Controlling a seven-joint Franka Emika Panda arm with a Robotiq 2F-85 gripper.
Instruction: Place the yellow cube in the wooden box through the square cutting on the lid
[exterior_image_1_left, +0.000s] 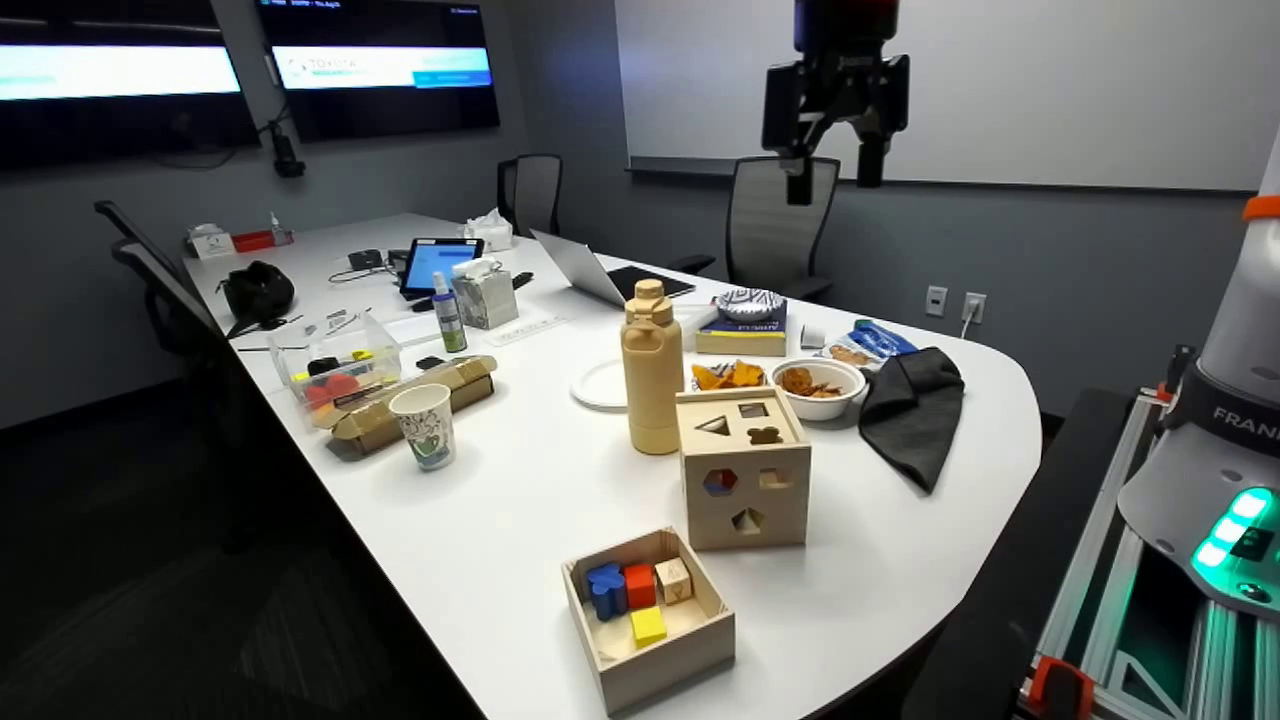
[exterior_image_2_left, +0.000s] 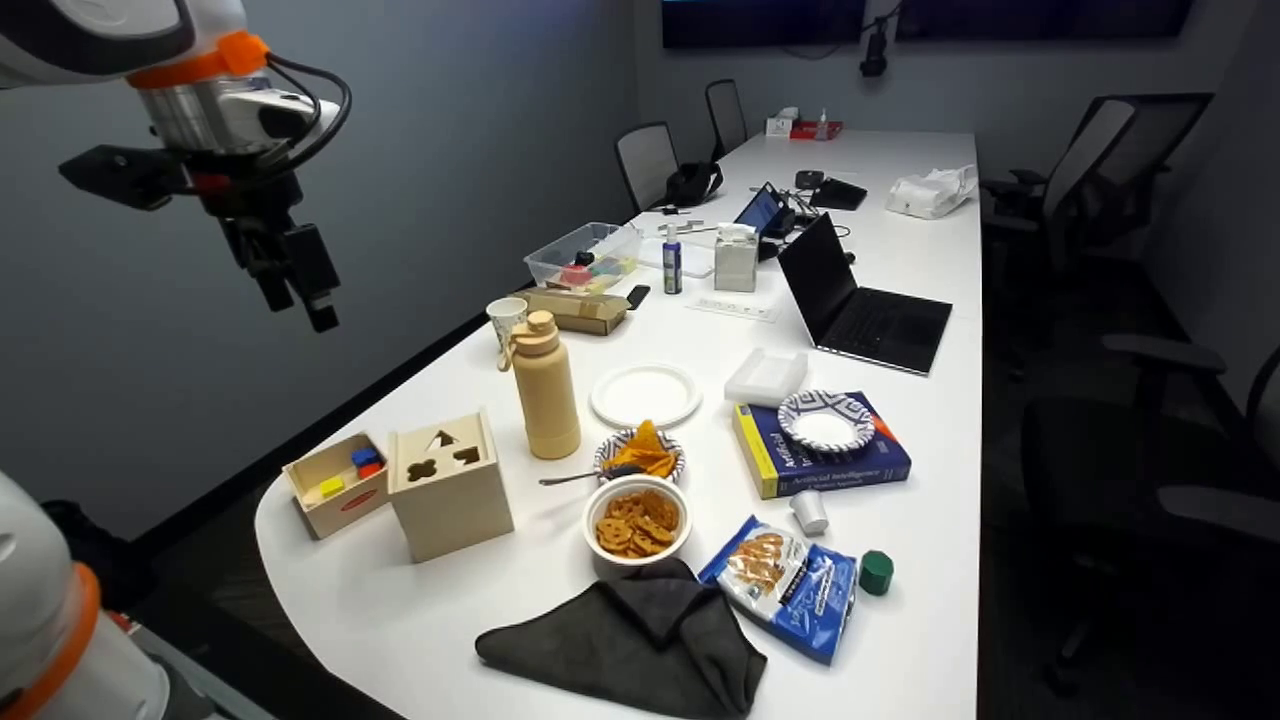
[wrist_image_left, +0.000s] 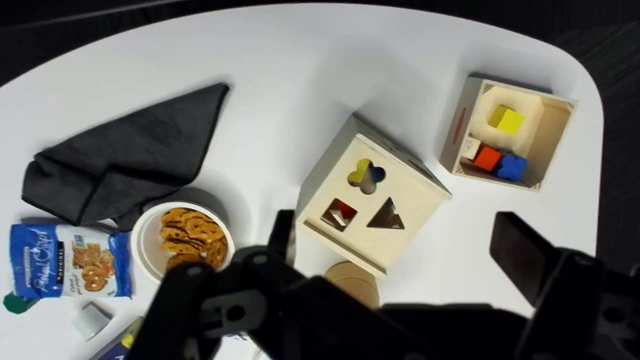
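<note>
The yellow cube (exterior_image_1_left: 648, 627) lies in a shallow wooden tray (exterior_image_1_left: 690, 665), beside blue, red and plain wood blocks. It also shows in the other views (exterior_image_2_left: 331, 487) (wrist_image_left: 509, 120). The wooden box (exterior_image_1_left: 745, 497) stands upright next to the tray (exterior_image_2_left: 345, 512), and it shows in an exterior view (exterior_image_2_left: 455, 512). Its lid (wrist_image_left: 412, 200) has clover, triangle and square holes. The square cutting (wrist_image_left: 339, 215) also shows in both exterior views (exterior_image_1_left: 753, 410) (exterior_image_2_left: 467, 456). Coloured pieces show through the holes. My gripper (exterior_image_1_left: 836, 175) is open and empty, high above the table (exterior_image_2_left: 300, 303) (wrist_image_left: 395, 227).
A tan bottle (exterior_image_1_left: 655, 385) stands close to the box. Near it are a bowl of pretzel crisps (exterior_image_2_left: 645, 522), a bowl of chips (exterior_image_2_left: 645, 455), a white plate (exterior_image_2_left: 647, 395) and a dark cloth (exterior_image_2_left: 625, 640). A paper cup (exterior_image_1_left: 424, 425) stands farther back.
</note>
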